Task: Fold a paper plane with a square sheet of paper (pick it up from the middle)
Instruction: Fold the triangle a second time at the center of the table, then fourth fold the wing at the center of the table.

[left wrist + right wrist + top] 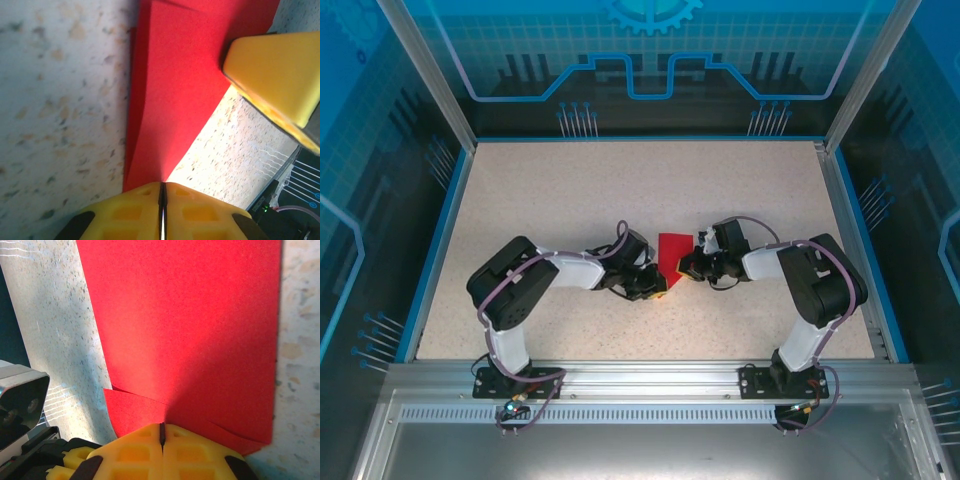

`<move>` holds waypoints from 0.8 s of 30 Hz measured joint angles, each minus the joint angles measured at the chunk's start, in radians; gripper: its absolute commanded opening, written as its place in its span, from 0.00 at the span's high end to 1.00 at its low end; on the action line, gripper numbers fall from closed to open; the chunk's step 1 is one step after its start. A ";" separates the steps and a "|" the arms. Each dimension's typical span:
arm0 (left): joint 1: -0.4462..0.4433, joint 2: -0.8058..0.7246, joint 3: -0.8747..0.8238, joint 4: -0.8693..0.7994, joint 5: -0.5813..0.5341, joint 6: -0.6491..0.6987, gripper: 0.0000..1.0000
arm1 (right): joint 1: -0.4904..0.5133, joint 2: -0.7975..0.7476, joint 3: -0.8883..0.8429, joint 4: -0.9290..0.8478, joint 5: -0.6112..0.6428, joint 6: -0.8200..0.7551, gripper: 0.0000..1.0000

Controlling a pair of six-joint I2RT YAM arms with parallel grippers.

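While both jaws clamp it, red paper (672,250) between them, creased

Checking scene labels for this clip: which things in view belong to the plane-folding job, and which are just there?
Job: red paper, partly folded; left pincer and right pincer, both shut on it.
Not the job: speckled table; blue enclosure walls; aluminium rail.

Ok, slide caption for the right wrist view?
Right gripper shut on the partly folded red paper over the speckled table.
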 measured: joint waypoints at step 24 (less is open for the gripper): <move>0.003 -0.083 0.194 -0.155 -0.063 0.080 0.87 | -0.148 -0.259 0.048 -0.245 0.031 -0.106 0.78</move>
